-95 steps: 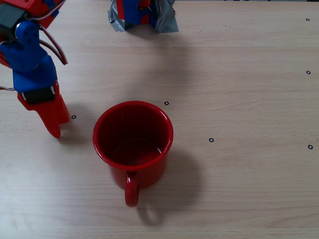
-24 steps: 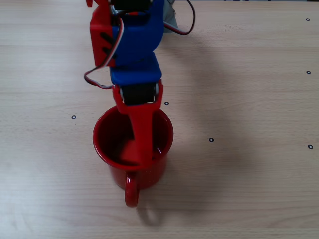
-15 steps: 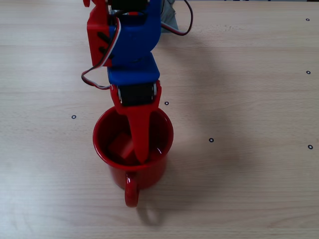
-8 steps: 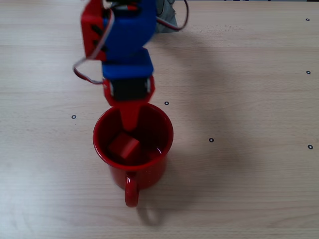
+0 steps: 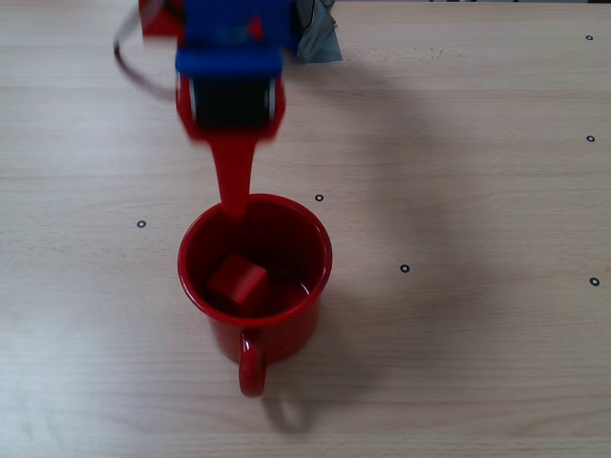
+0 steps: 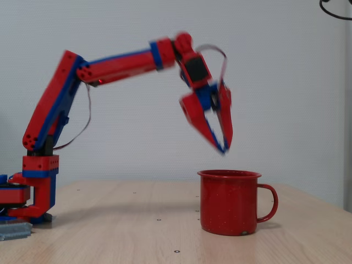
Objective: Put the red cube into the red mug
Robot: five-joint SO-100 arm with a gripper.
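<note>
The red cube [image 5: 236, 280] lies tilted on the bottom of the red mug [image 5: 323, 250], left of centre and free of the fingers. The mug stands upright on the wooden table with its handle [image 5: 251, 370] toward the near edge; from the side, the mug [image 6: 228, 203] hides the cube. My gripper [image 6: 223, 147] hangs above the mug's rim, clear of it and blurred by motion. Its two fingertips meet at a point and hold nothing. From above, one red finger [image 5: 233, 181] points down at the mug's far rim.
The arm's base [image 6: 34, 187] is at the table's left end in the side view, with grey tape [image 6: 14, 230] beside it. Grey tape sits at the far edge seen from above. Small black dots [image 5: 405, 268] mark the tabletop.
The gripper has lifted out of the mug and drawn back toward the far edge. The cube stays inside the mug, now fully uncovered.
</note>
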